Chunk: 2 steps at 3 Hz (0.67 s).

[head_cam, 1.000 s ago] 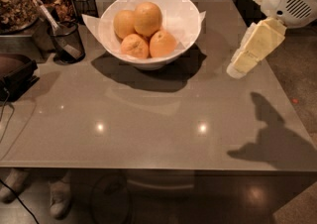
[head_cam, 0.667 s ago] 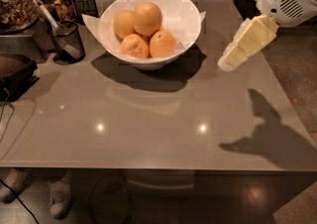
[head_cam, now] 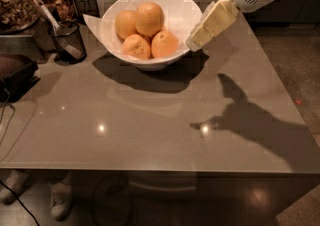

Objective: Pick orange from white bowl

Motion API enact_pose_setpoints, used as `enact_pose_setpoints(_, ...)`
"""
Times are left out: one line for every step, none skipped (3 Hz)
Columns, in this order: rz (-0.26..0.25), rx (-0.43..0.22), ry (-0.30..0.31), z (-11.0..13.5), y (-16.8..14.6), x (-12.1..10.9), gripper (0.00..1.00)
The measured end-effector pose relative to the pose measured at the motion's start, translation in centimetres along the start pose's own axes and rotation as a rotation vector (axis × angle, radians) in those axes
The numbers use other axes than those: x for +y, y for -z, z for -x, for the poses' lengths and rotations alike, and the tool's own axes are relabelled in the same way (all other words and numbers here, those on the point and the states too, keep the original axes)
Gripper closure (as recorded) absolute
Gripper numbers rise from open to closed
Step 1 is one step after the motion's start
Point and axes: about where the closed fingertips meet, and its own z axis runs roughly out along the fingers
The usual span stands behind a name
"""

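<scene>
The white bowl [head_cam: 183, 13] stands at the back middle of the grey table, with a white paper corner over its left rim. It holds several oranges. The orange [head_cam: 149, 18], the largest and pale yellow-orange, sits on top at the back, with a similar pale one [head_cam: 125, 23] to its left. Two smaller, deeper-orange fruits [head_cam: 164, 43] lie in front. My gripper [head_cam: 196, 43], cream-coloured, reaches in from the upper right. Its tip hangs just outside the bowl's right rim, above the table and to the right of the fruit. It holds nothing that I can see.
A black mesh cup [head_cam: 68, 40] with a utensil stands left of the bowl, and another [head_cam: 86, 4] stands behind it. A tray of brown items [head_cam: 15, 0] and a dark object [head_cam: 15, 72] sit at the left edge. The grey table [head_cam: 150, 120] extends to the front.
My gripper has moved left from the table's right side to the bowl's right rim. The bowl and fruit have not moved.
</scene>
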Motion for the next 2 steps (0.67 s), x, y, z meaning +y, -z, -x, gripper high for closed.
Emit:
enact_pose_setpoints(0.000,-0.004,0.002,0.2,-0.1,-0.1,0.00)
enact_pose_setpoints(-0.004,-0.061,0.004,1.0,-1.2,-0.3,0.00)
